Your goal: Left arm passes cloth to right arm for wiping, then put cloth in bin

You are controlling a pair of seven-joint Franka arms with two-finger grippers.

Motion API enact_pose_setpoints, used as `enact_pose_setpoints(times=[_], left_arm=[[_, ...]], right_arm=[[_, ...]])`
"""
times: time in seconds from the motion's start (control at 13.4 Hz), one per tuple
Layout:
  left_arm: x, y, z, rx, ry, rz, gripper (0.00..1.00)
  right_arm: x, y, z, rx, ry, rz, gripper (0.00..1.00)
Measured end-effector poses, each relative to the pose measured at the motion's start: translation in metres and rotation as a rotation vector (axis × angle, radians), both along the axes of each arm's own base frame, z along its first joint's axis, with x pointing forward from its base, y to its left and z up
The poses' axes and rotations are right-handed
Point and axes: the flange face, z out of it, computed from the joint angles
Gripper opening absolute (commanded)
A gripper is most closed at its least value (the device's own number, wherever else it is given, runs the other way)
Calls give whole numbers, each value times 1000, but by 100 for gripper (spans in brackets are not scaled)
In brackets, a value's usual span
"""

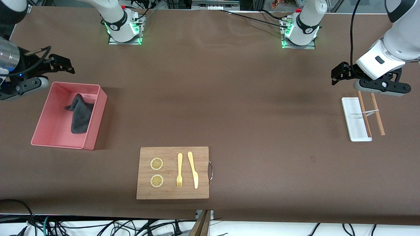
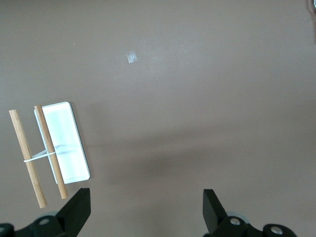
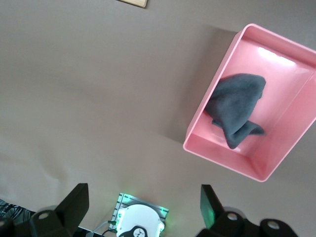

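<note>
The cloth (image 1: pixel 80 114) lies crumpled, dark grey face up, in the salmon-pink bin (image 1: pixel 95 122) at the right arm's end of the table. It shows in the right wrist view (image 3: pixel 237 106) too, lying in the bin (image 3: pixel 291 143). My right gripper (image 1: pixel 62 64) hangs open and empty in the air beside the bin, and its fingers (image 3: pixel 76 197) stand wide apart. My left gripper (image 1: pixel 339 72) hangs open and empty over the table at the left arm's end, high above a white tray. Its fingers (image 2: pixel 79 202) hold nothing.
A wooden board (image 1: pixel 173 173) with two lemon slices, a fork and a knife lies near the front camera. A small flat white tray (image 1: pixel 354 119) and banded chopsticks (image 1: pixel 377 114) lie below the left gripper. A small tape scrap (image 2: pixel 131 57) lies on the table.
</note>
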Motion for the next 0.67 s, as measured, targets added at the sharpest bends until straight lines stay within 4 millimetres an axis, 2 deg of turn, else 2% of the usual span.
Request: enact_pose_setpoints(times=[0.3,0.6,0.67], left_arm=[[0,0,0,0,0,0,100],[0,0,0,0,0,0,100],[0,0,0,0,0,0,100]], right_arm=[[-20,6,-6,9,-21,-70,100],[-68,30,-18,-56,-100,-107,100],[-75,32,-20,-72,-118,-108,100]])
